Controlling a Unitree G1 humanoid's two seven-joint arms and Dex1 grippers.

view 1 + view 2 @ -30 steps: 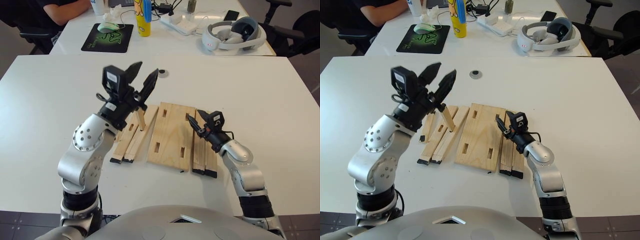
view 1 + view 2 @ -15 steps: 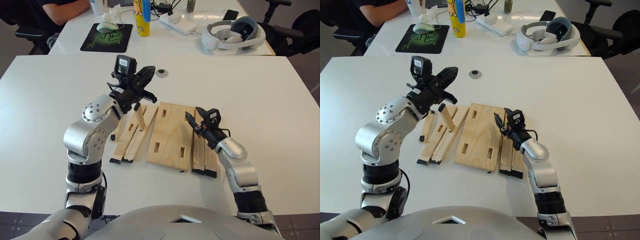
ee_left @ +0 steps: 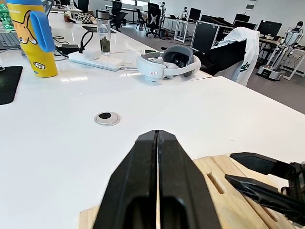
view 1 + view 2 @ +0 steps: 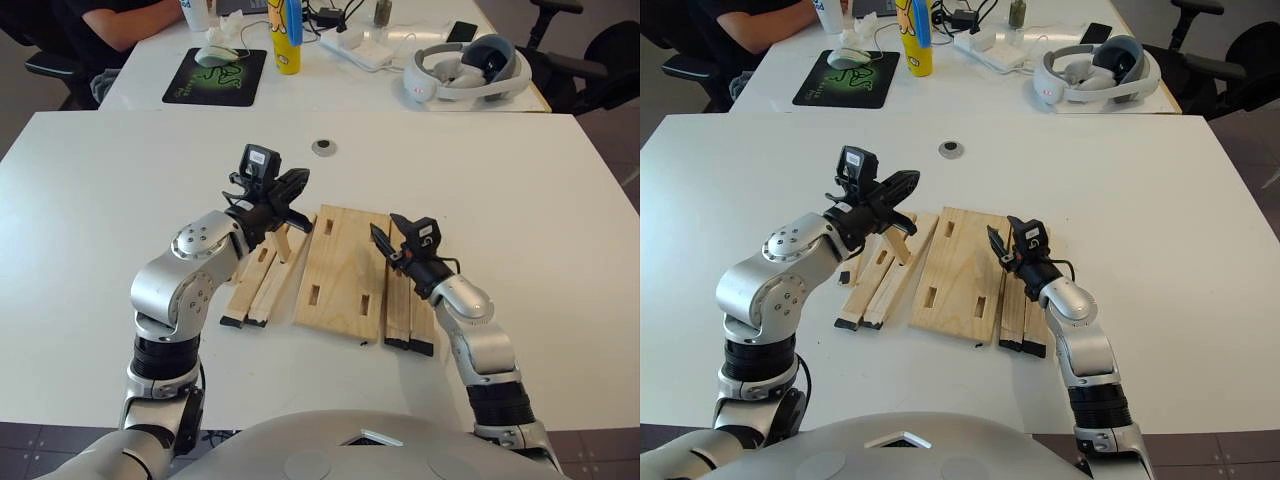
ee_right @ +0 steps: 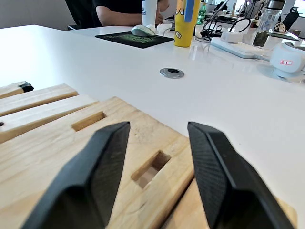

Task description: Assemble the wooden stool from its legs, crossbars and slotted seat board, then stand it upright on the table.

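Holds the left gripper [image 3: 157, 134] clenched on nothing, just above a tilted leg [image 4: 283, 240]. Spreads the right gripper [image 5: 157, 125] open over the seat board [image 4: 340, 265], straddling a slot [image 5: 150, 174] directly beneath. Shows flat bars [image 4: 255, 285] below the left gripper.

Head stereo pair sits high, looks fwd & down over the white table [image 4: 120, 200]; both eyes share the whole spread, slightly offset. L wrist cam rides low behind the left gripper [image 3: 157, 138], its fingers pressed together, facing the headset [image 3: 167, 59]. R wrist cam skims v. close over the seat board [image 5: 52, 157], between the parted fingers of the right gripper [image 5: 158, 130]. Both wrist cams catch the grommet [image 5: 172, 72].
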